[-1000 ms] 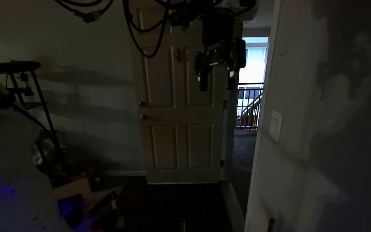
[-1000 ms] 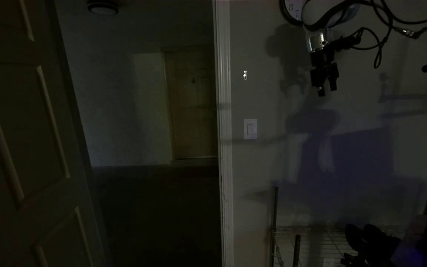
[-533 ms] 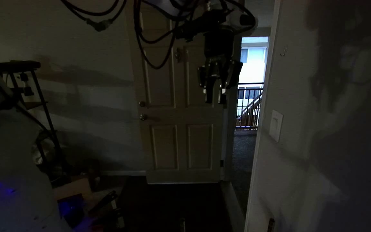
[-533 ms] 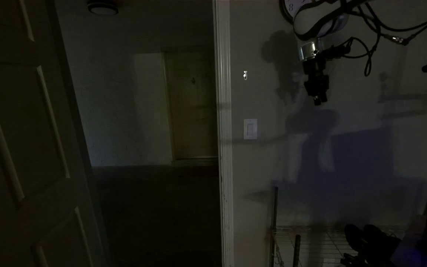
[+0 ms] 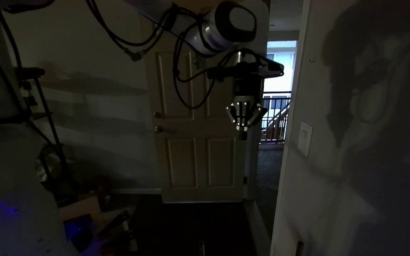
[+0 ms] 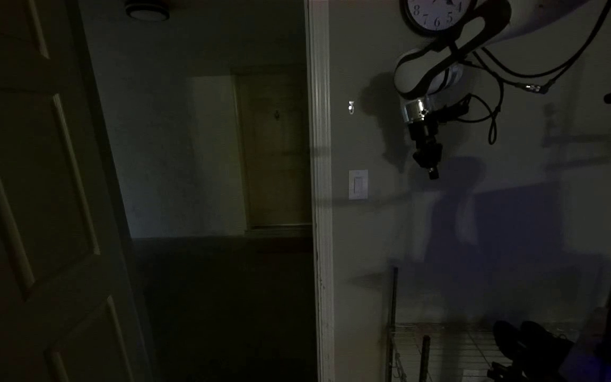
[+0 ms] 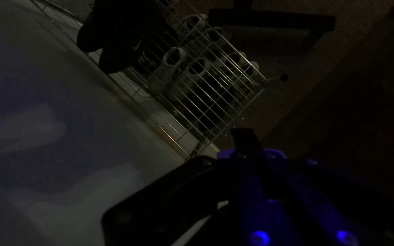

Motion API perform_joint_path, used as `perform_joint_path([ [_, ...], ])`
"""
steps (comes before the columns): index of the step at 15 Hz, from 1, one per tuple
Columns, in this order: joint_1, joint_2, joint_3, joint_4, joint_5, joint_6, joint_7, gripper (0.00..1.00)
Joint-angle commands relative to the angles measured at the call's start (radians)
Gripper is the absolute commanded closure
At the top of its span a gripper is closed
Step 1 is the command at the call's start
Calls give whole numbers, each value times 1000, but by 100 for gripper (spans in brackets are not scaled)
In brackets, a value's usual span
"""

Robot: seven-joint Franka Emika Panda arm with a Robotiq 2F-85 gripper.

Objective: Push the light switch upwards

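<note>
Black tool [image 5: 242, 136] hangs tip-down, its 2 jaws pressed together with nothing between, clear of the whitish light switch [image 6: 358, 184] on the grey wall [image 6: 361, 239].

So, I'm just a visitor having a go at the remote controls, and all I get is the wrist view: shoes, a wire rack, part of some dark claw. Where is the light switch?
Observer: The light switch is on the wall beside the door frame; both exterior views show it.
Visitor: Oh! Am I touching it already?
Observer: No. Both exterior views show a gap between the gripper, your claw, and the light switch.
Visitor: Anything near it I might bump?
Observer: Perhaps: a small hook is fixed to the wall above the light switch.
</note>
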Motion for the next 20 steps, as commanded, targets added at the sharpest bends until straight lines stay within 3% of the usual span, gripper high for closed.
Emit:
perform_joint_path([
  [1,-11,47,-1,14,-15,66,38,97],
  [12,14,127,-17,-54,-281,535,208,96],
  [20,31,155,-32,-89,-324,766,344,97],
])
